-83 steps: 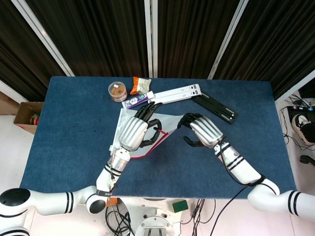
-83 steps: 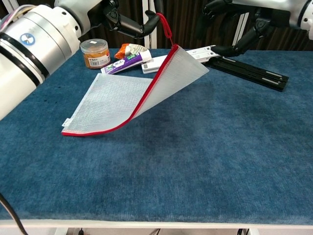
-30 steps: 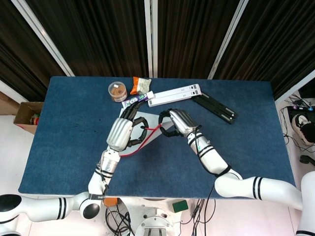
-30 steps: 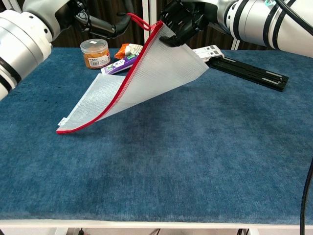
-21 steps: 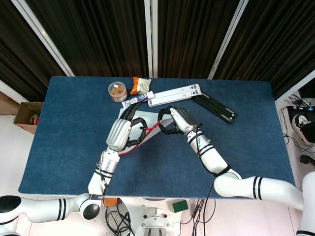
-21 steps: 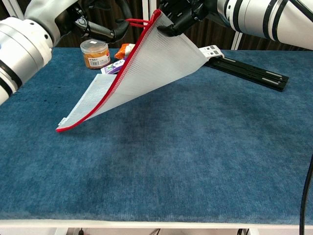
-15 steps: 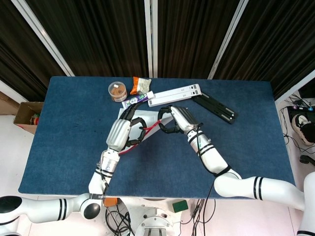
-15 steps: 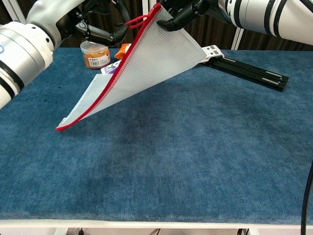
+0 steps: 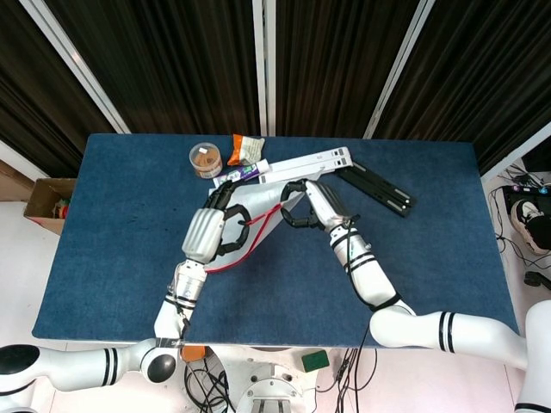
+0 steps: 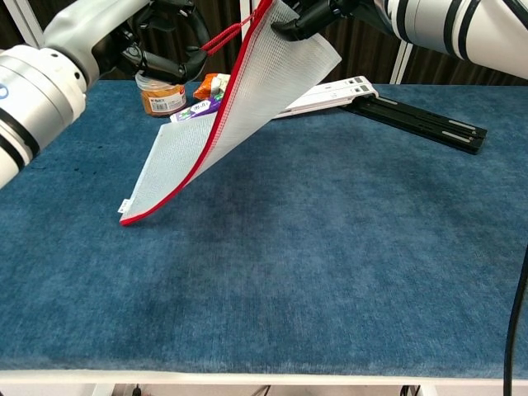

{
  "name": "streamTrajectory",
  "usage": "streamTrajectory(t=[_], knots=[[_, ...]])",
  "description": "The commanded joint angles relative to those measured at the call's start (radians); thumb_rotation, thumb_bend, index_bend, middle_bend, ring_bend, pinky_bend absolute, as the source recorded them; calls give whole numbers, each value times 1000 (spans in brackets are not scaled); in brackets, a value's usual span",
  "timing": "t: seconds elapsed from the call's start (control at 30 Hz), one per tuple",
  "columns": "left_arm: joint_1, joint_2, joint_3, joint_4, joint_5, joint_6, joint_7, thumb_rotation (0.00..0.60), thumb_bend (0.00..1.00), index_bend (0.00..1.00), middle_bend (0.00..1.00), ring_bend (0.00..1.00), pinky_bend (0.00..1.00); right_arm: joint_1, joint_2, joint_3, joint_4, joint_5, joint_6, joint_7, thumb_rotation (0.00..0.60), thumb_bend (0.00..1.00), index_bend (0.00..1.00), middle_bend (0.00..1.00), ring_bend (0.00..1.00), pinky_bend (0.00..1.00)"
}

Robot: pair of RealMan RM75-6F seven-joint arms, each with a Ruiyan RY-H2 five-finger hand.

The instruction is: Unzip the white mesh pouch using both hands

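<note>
The white mesh pouch with a red zipper edge hangs steeply above the blue table; its left edge still lies on the cloth. My right hand grips the pouch's top corner at the upper edge of the chest view. My left hand is to the left of it and pinches the red zipper pull cord. From the head view, the left hand and right hand face each other, with the pouch between them.
Along the table's far side lie a jar with orange contents, a snack packet, a purple tube, a white bar and a black bar. A cardboard box sits on the floor at the left.
My right hand has risen and carried the pouch's top corner higher. The pouch now hangs steeper, and its lower corner has slid a little to the right on the table.
</note>
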Motion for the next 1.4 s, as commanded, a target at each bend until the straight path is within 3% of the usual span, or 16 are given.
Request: streamTrajectory(t=[0.03, 0.33, 0.83, 1.4], knots=[[0, 0, -4, 2, -4, 2, 10, 600, 514, 700, 84, 0, 120, -6, -18, 4, -10, 14, 32, -11, 600, 362, 819, 520, 303, 314], [5, 15, -6, -10, -13, -3, 24, 600, 514, 700, 84, 0, 120, -36, -86, 21, -25, -19, 158, -7, 600, 360, 826, 520, 303, 316], [21, 32, 4, -9, -20, -4, 28, 600, 514, 700, 84, 0, 120, -80, -141, 39, -22, -99, 208, 51, 600, 360, 832, 520, 303, 354], [86, 58, 66, 57, 1, 20, -14, 600, 514, 701, 83, 0, 120, -141, -86, 63, -59, -151, 204, 99, 600, 356, 832, 520, 303, 360]])
